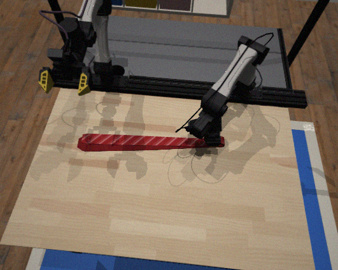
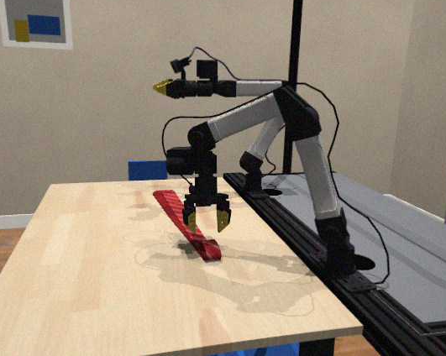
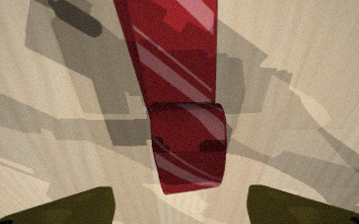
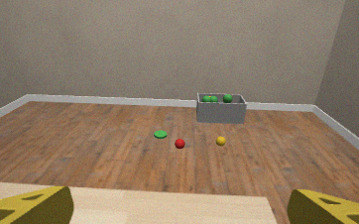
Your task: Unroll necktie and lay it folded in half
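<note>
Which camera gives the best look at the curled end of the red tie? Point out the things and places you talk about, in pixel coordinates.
The left wrist view: the curled end [image 1: 222,141] [image 2: 212,249] [image 3: 189,144] sits close and unobstructed there. Exterior shows it smaller, the top view has an arm partly covering it, and the right wrist misses it.
</note>
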`<state>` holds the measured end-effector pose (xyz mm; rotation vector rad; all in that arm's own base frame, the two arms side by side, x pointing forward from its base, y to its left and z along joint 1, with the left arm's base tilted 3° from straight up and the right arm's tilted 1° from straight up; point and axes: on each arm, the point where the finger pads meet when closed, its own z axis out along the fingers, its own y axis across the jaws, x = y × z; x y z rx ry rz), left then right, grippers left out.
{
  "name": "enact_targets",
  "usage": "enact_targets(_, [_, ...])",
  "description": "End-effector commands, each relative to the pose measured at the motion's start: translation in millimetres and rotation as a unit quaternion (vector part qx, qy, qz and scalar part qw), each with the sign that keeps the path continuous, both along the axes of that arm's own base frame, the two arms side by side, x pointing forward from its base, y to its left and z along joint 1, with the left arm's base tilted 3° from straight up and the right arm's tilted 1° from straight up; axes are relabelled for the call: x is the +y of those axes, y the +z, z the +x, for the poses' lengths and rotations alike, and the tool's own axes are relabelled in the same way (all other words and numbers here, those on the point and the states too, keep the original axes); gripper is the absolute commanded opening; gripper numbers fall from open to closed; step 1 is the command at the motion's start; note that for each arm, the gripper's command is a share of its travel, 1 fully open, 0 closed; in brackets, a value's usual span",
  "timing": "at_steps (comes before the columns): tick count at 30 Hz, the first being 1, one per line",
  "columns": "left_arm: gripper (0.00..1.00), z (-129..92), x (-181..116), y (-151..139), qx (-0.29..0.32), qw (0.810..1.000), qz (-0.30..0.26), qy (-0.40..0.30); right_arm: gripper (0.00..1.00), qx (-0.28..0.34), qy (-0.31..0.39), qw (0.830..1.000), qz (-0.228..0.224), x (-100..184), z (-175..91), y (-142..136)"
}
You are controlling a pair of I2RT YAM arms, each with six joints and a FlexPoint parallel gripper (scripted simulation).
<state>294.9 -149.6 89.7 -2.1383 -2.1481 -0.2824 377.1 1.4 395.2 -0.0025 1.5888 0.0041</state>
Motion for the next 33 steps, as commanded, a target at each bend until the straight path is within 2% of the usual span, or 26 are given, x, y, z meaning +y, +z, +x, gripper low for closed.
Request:
enact_targets(1, [0.66, -4.5, 18.3, 4.3, 0.009, 0.998, 0.056, 0.035, 1.0, 0.0, 0.0, 1.0, 0.0, 0.0, 0.0, 0.0])
enact_targets(12, [0.66, -2.9, 17.9, -28.8, 0.009, 0.998, 0.056, 0.035, 1.0, 0.0, 0.0, 1.0, 0.0, 0.0, 0.0, 0.0])
enact_targets(24, [0.66, -1.9, 17.6, -50.2, 0.009, 0.998, 0.056, 0.035, 1.0, 0.0, 0.0, 1.0, 0.0, 0.0, 0.0, 0.0])
enact_targets(33, [0.55, -1.9, 17.6, -50.2, 0.009, 0.998, 0.056, 0.035, 1.0, 0.0, 0.0, 1.0, 0.0, 0.0, 0.0, 0.0])
